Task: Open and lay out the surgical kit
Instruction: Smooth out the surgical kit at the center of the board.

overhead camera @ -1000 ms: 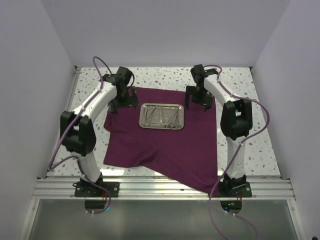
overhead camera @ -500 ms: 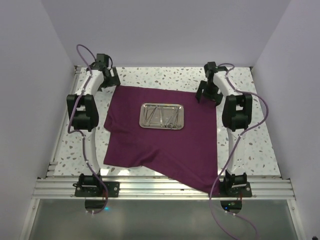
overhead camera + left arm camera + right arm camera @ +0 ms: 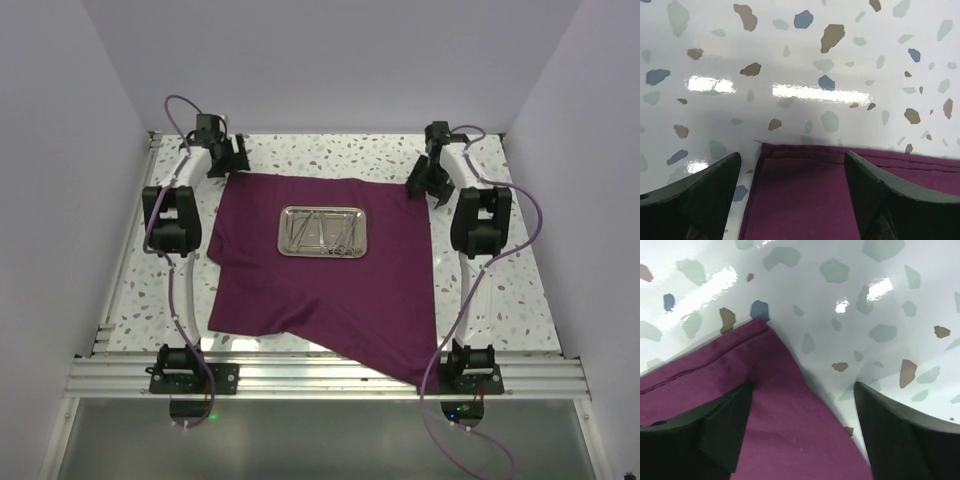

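Surgical kit: a dark maroon-purple cloth wrap [image 3: 320, 290] lying opened out over the middle of the white speckled tabletop [image 3: 520, 290], with a small rectangular shiny steel tray [image 3: 283, 232] on it.
Near edge: the cloth's near right corner reaches past the tabletop's near edge onto the metal rail [image 3: 300, 378]. A fold runs across its near left part.
Tray: on the cloth's far half, about centred between the left and right edges. It holds thin silver instruments [image 3: 325, 235], too small to tell apart.
Left gripper [image 3: 232, 160] [image 3: 792, 165]: at the cloth's far left corner, jaws apart, nothing clamped. The corner shows between the fingers.
Right gripper [image 3: 422, 183] [image 3: 802, 390]: at the cloth's far right corner, jaws apart, one finger over cloth, the other over bare tabletop.
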